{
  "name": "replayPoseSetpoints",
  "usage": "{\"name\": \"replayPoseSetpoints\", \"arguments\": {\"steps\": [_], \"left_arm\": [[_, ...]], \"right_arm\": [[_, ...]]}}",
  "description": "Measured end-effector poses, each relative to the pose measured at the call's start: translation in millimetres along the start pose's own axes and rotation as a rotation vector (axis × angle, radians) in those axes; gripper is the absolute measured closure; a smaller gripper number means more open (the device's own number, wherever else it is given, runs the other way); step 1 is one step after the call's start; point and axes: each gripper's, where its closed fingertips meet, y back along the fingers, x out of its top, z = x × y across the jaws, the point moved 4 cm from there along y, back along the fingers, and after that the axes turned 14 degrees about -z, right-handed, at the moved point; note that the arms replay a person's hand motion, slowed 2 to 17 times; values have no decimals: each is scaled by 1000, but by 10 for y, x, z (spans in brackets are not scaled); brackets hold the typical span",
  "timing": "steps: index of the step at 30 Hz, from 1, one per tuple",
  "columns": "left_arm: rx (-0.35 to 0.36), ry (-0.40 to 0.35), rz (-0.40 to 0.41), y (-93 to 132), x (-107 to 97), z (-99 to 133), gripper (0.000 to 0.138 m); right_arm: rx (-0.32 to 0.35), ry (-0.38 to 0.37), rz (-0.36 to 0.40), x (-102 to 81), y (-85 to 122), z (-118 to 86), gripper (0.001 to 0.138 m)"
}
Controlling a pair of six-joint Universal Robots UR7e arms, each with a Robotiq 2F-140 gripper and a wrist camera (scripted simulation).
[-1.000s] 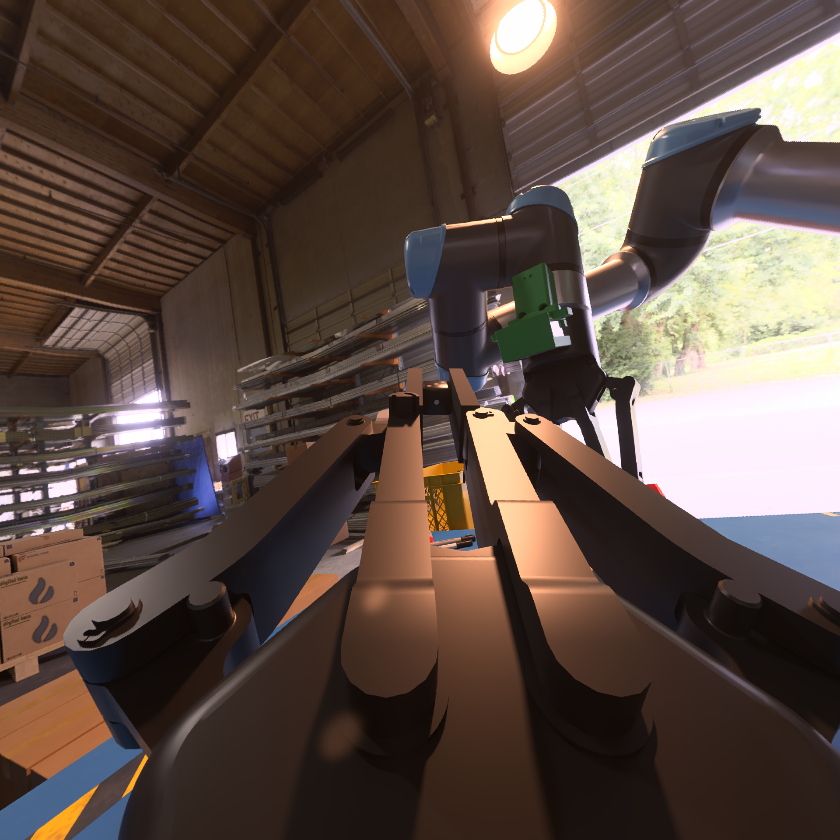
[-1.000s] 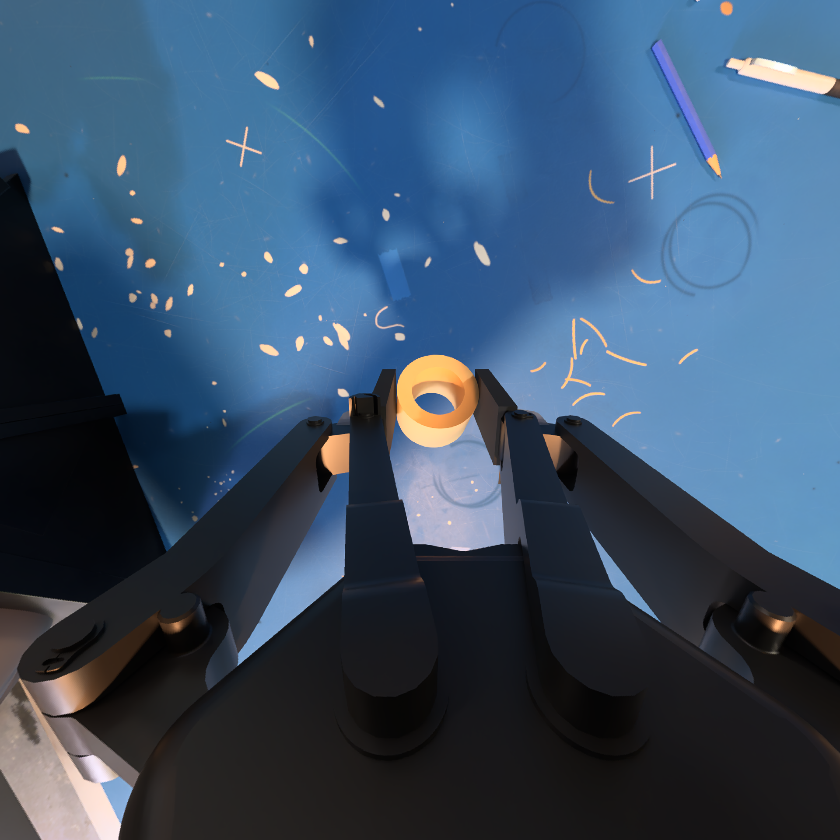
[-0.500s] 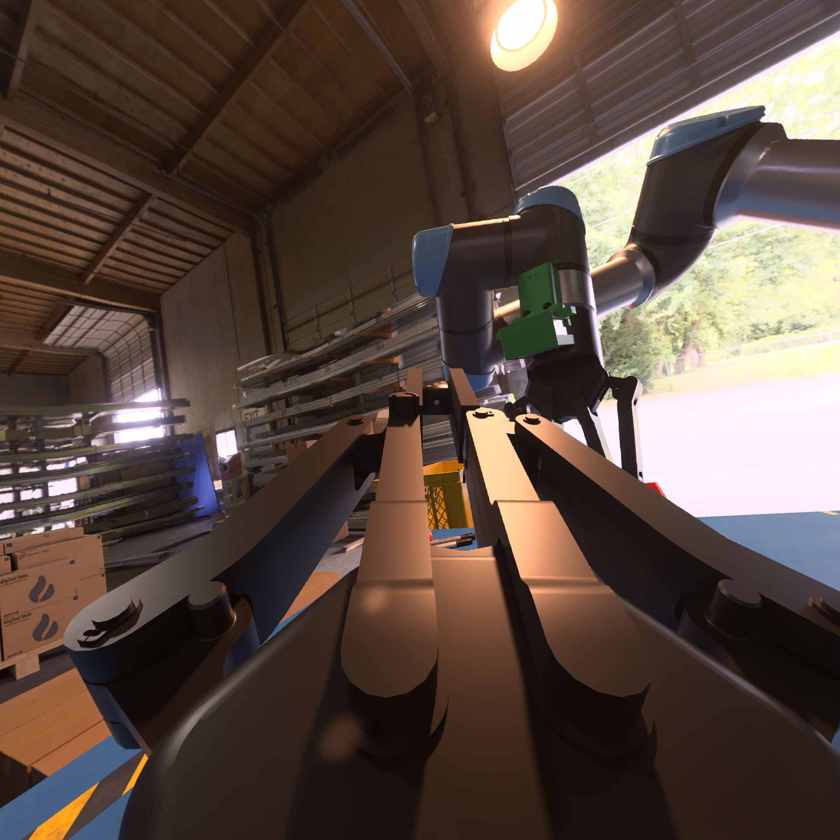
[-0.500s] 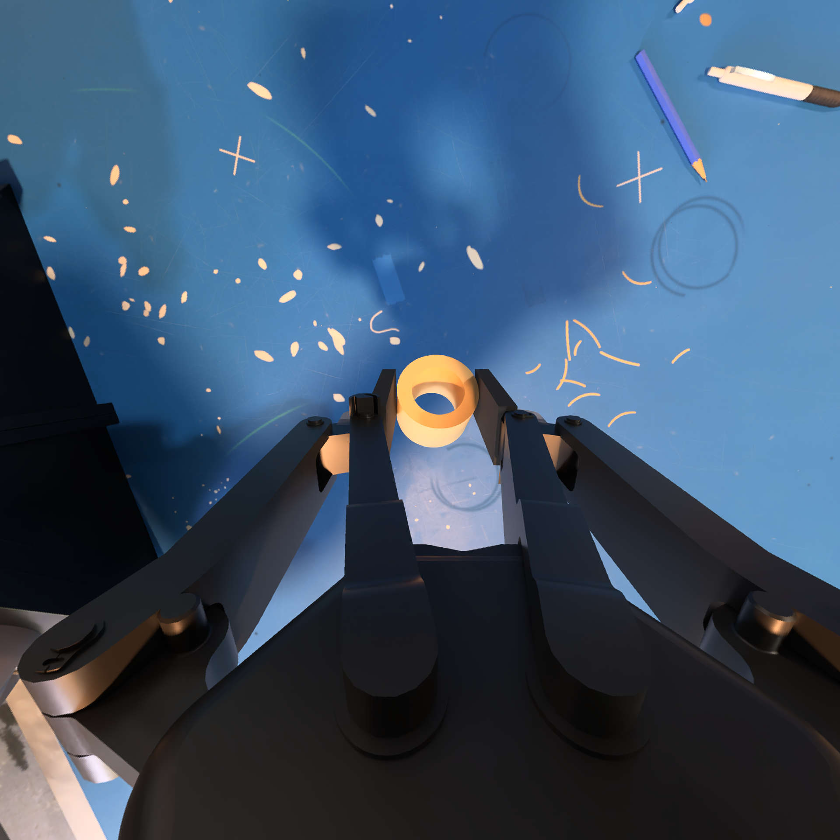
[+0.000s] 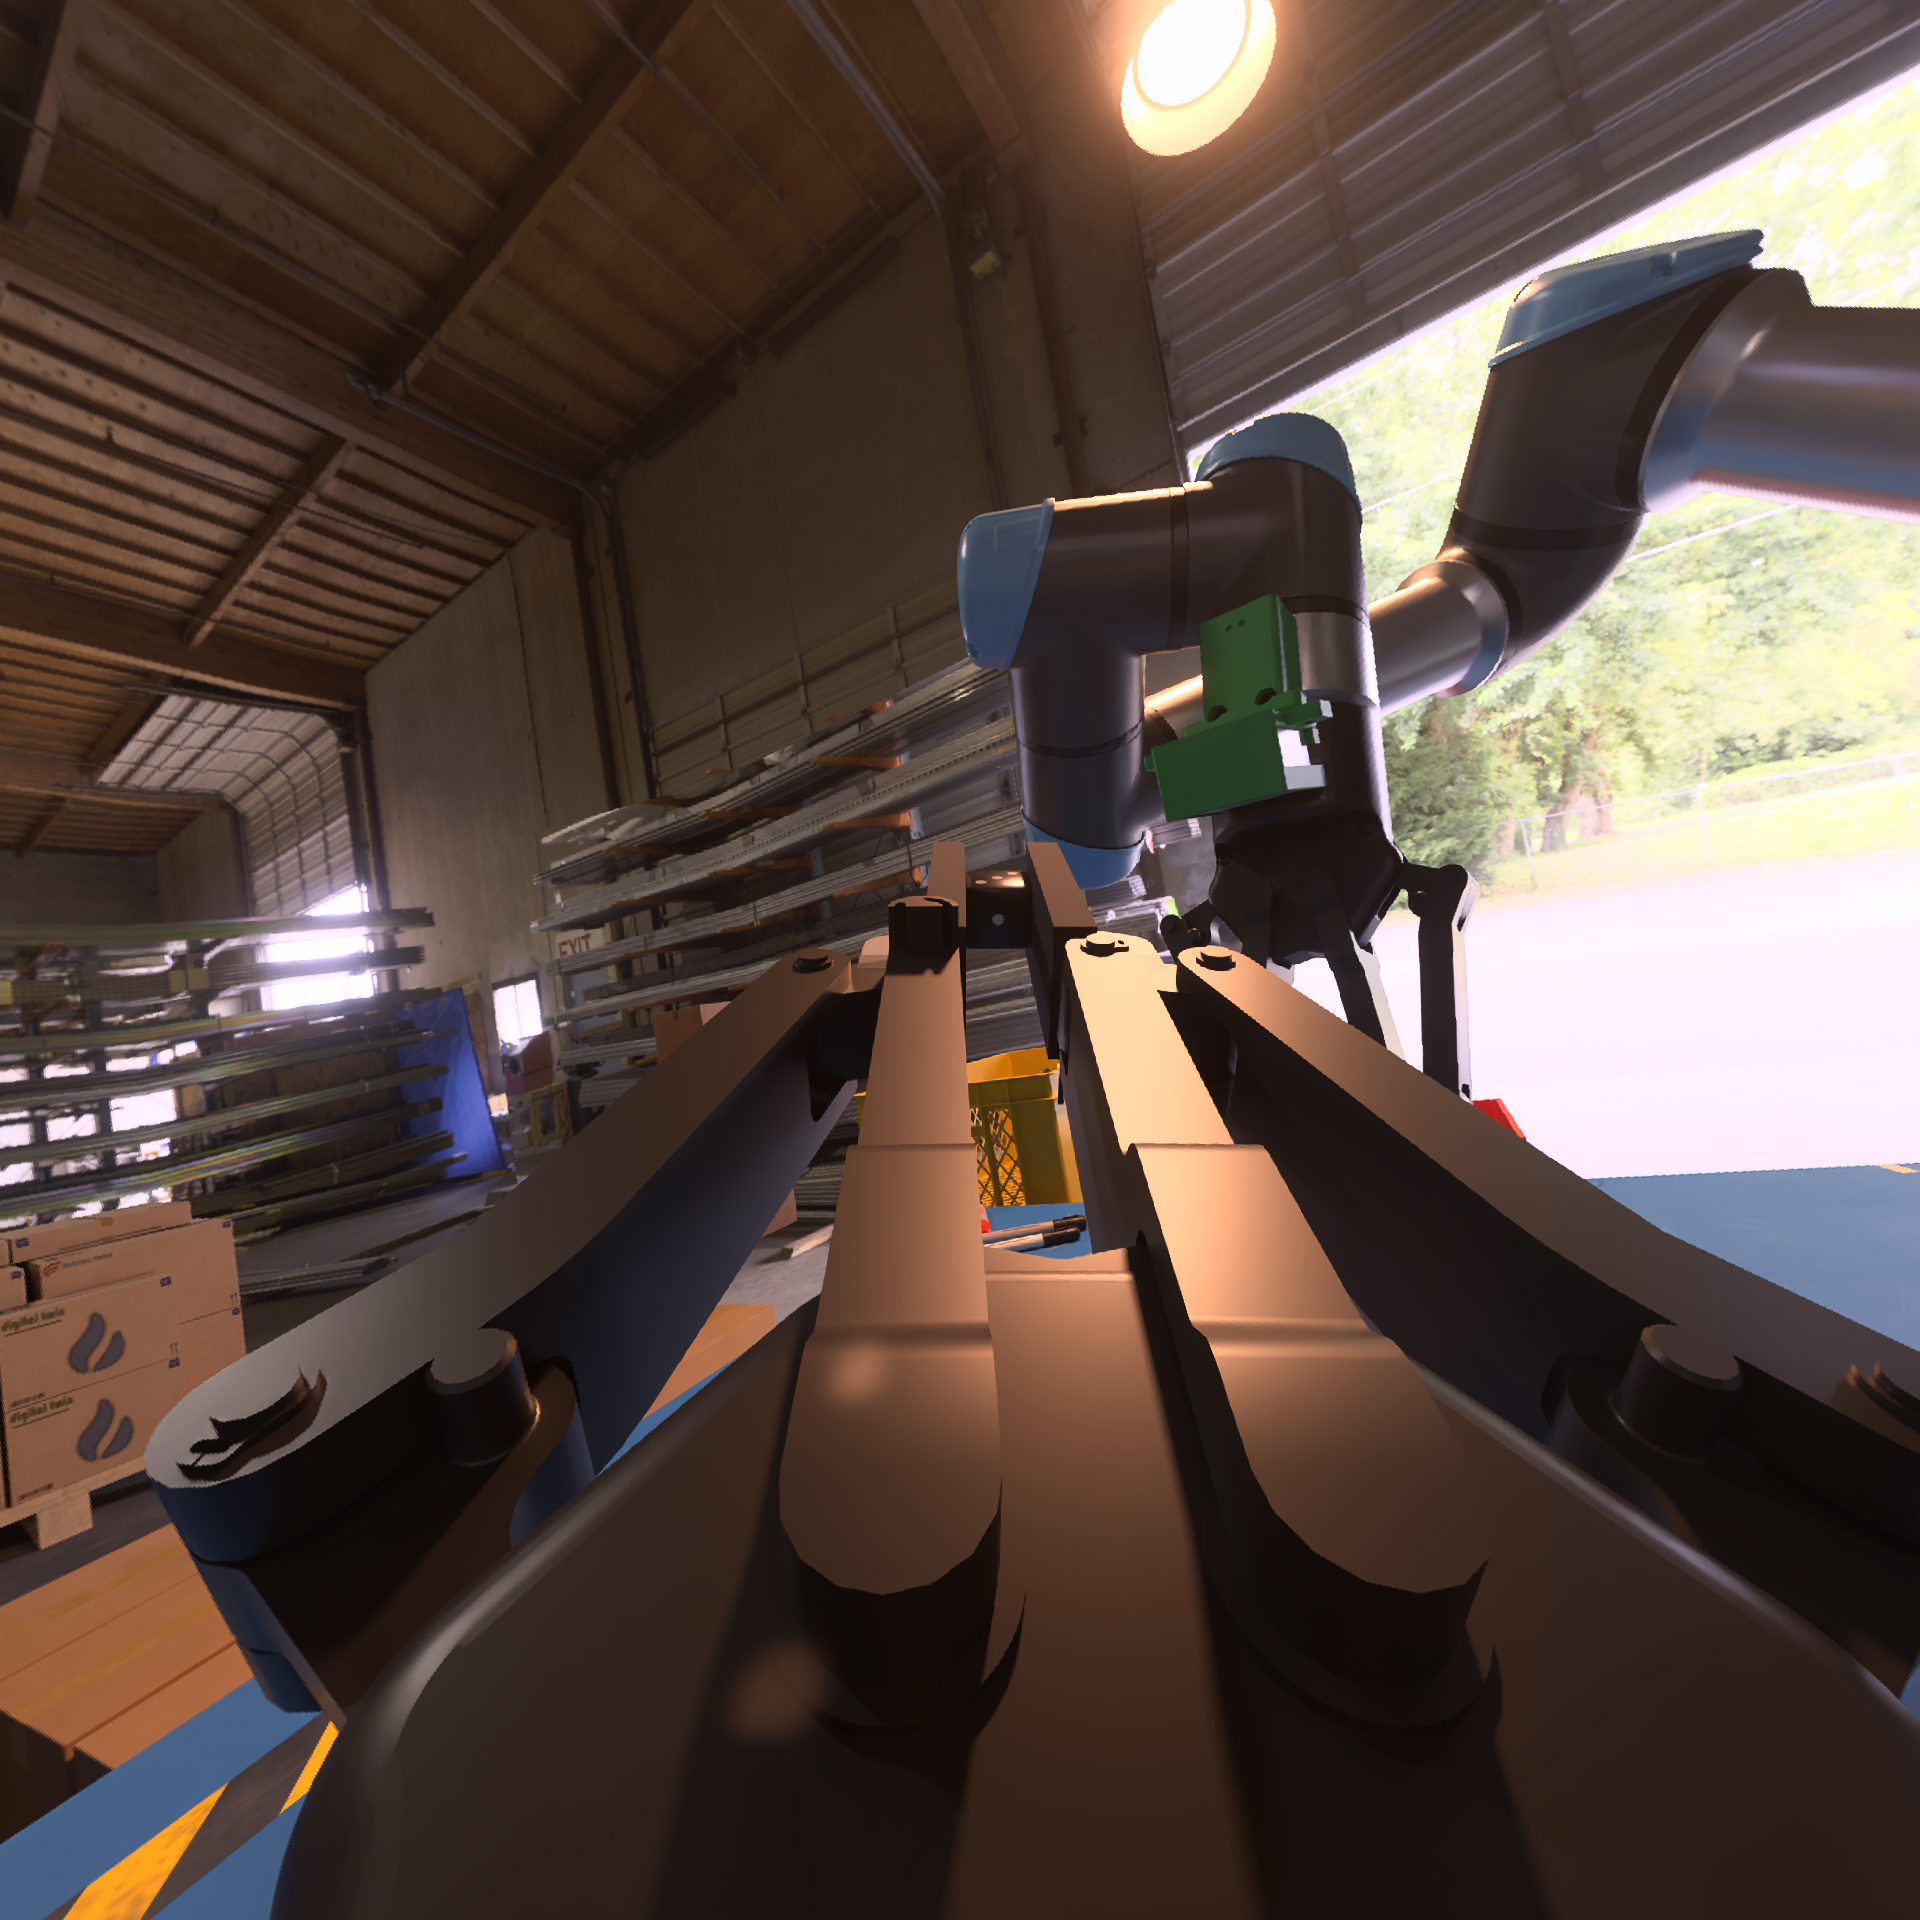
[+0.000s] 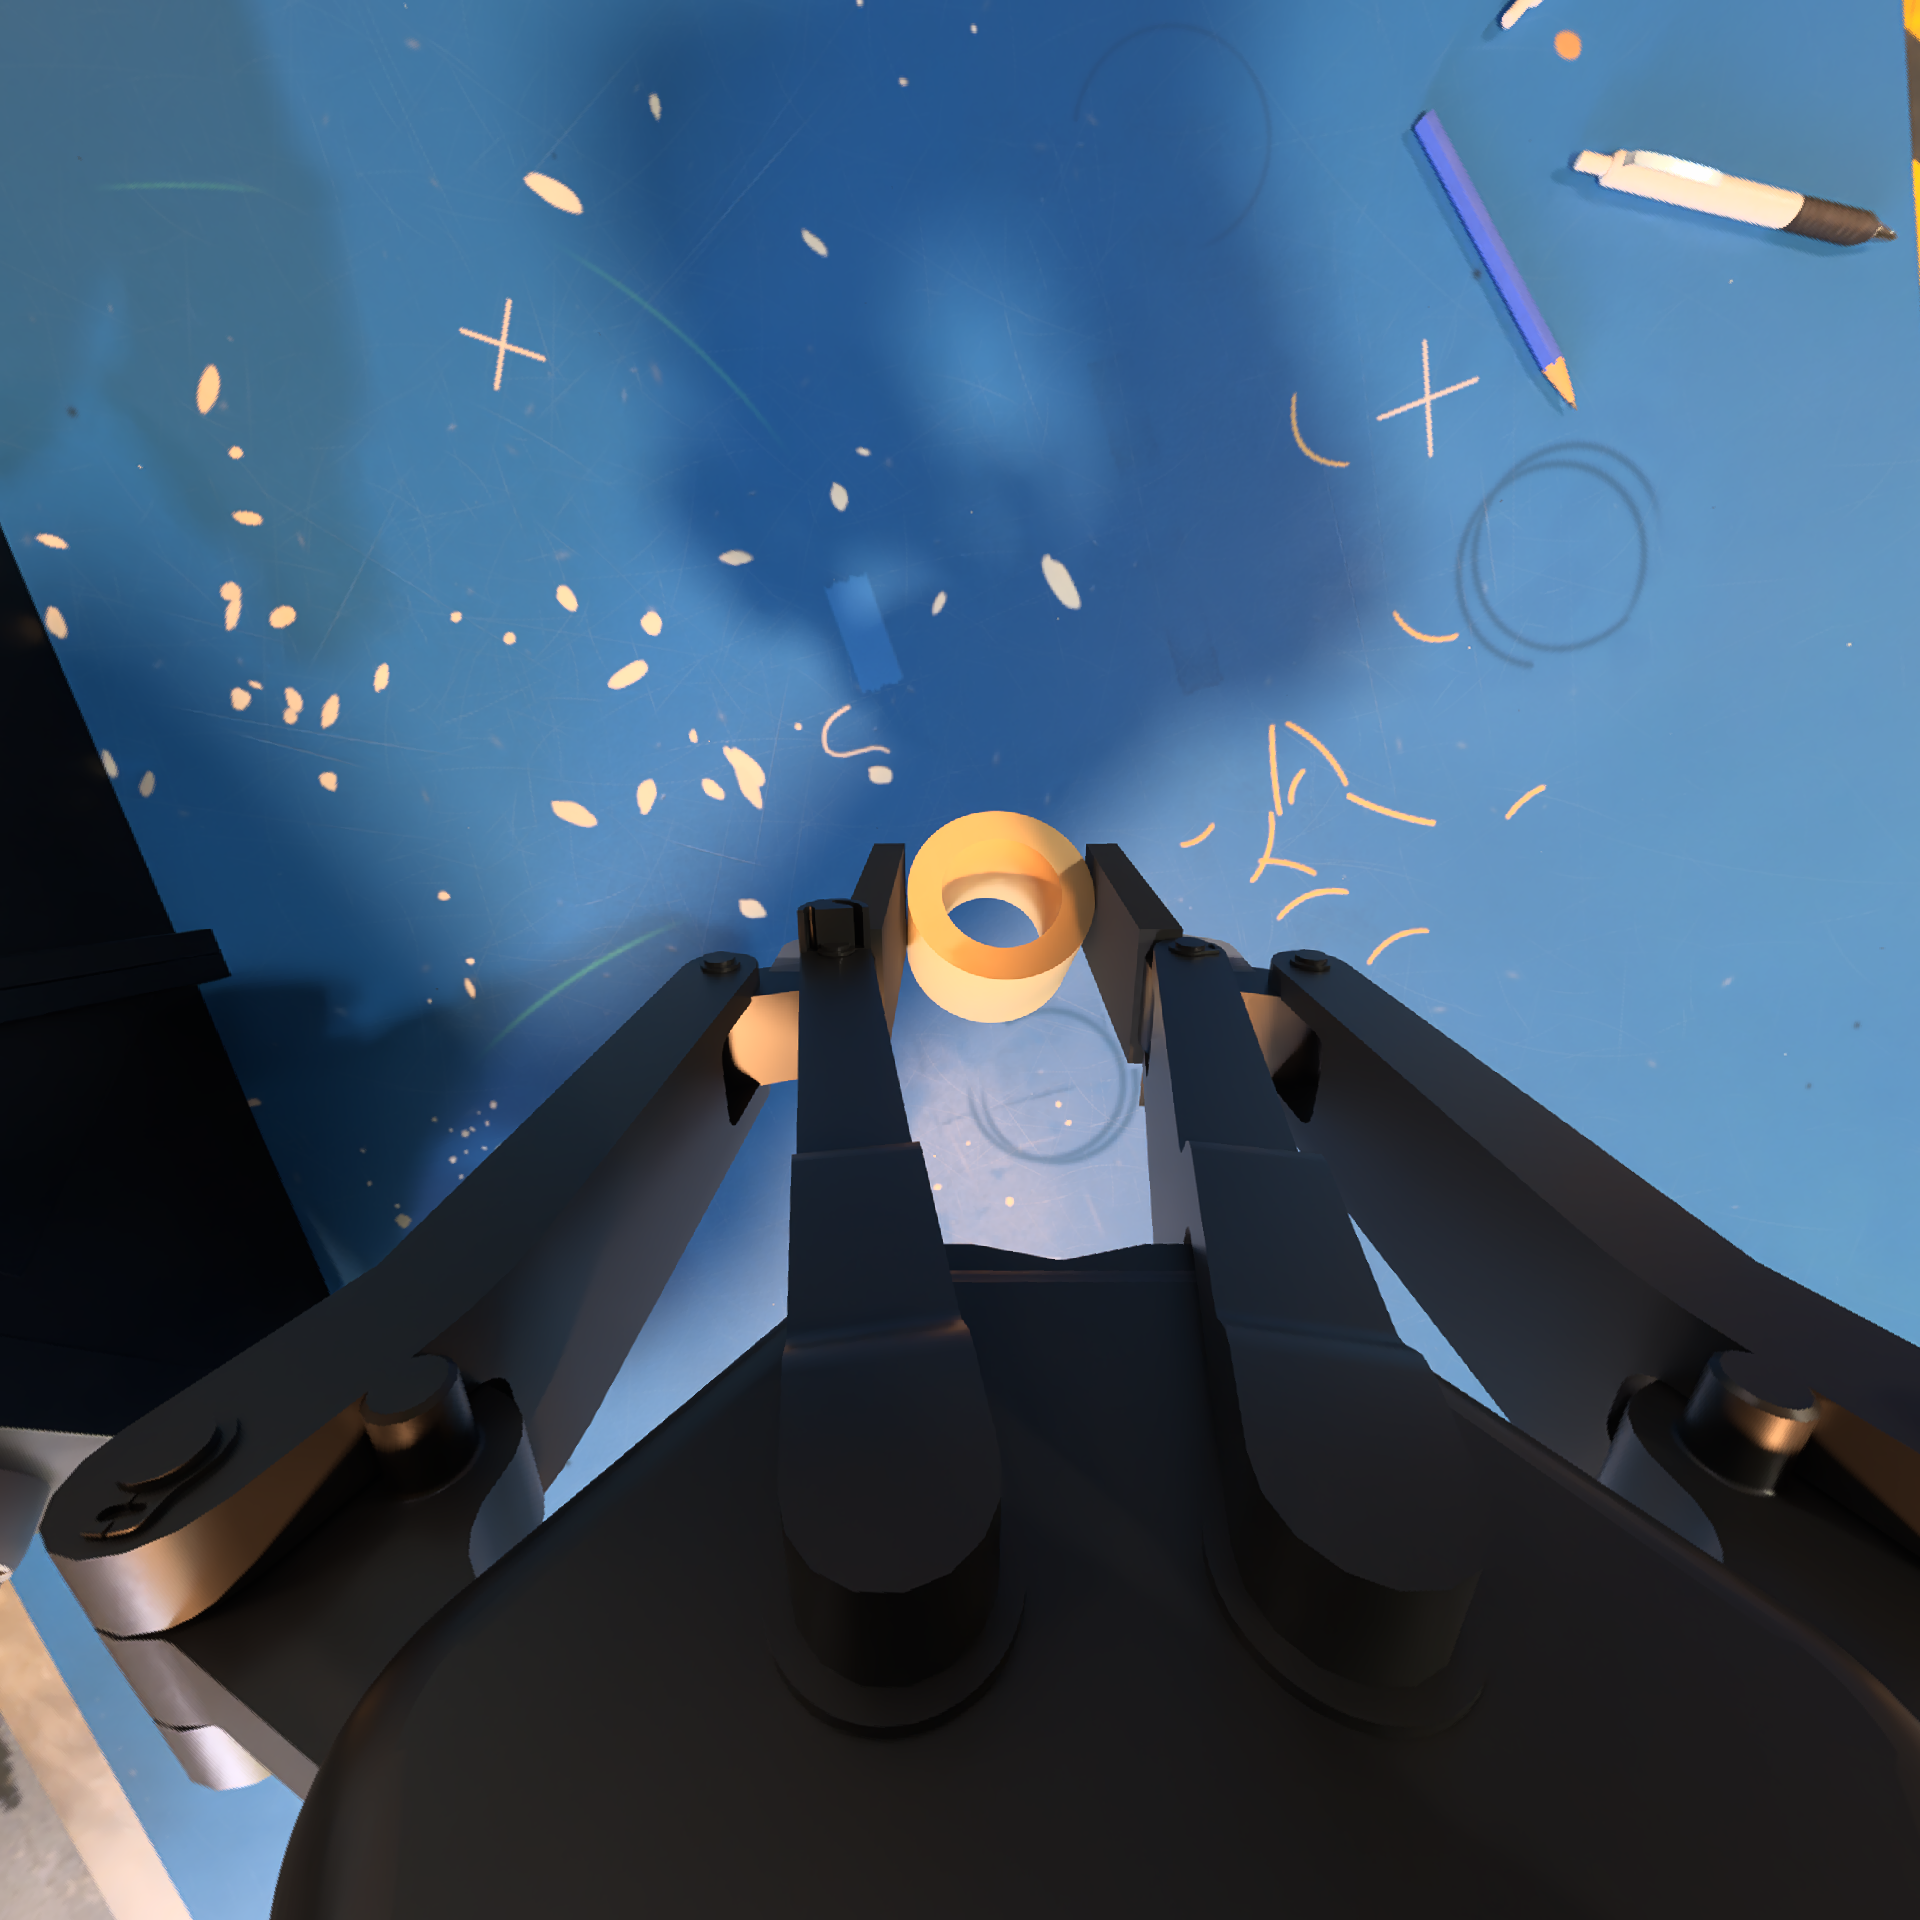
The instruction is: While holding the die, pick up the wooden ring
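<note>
Gripping the wooden ring [image 6: 1000,914] between its two fingertips, the right hand [image 6: 997,914] is closed down to the ring's width, one pad pressing each side of the pale band. The ring is sitting tilted, its hole facing partly up toward the wrist, and it is hanging clear above the blue desk [image 6: 520,935], whose scuffed top is showing through the gap between the fingers. Farther out on that desk a blue pencil [image 6: 1491,255] and a white pen [image 6: 1725,195] are lying near each other, well apart from the ring.

Over on the other side, the left hand [image 5: 995,914] is pinched almost shut on a small dark die [image 5: 995,914], which is sitting right at the fingertips with a pale pip or two catching the light. That hand is pointing up and outward, away from the desk. Beyond it the right arm [image 5: 1164,665] is bending down, a green block [image 5: 1236,727] fixed at its wrist, with a yellow crate [image 5: 1013,1132] and metal racks [image 5: 769,852] standing behind.
</note>
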Motion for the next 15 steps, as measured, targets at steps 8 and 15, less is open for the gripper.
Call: {"name": "replayPoseSetpoints", "arguments": {"steps": [8,15], "left_arm": [[0,0,-2,-4,-5,-1,123],[0,0,-3,-8,-10,0,123]], "right_arm": [[-6,-5,3,-5,-7,1,93],[-10,-7,9,-3,-7,4,93]]}}
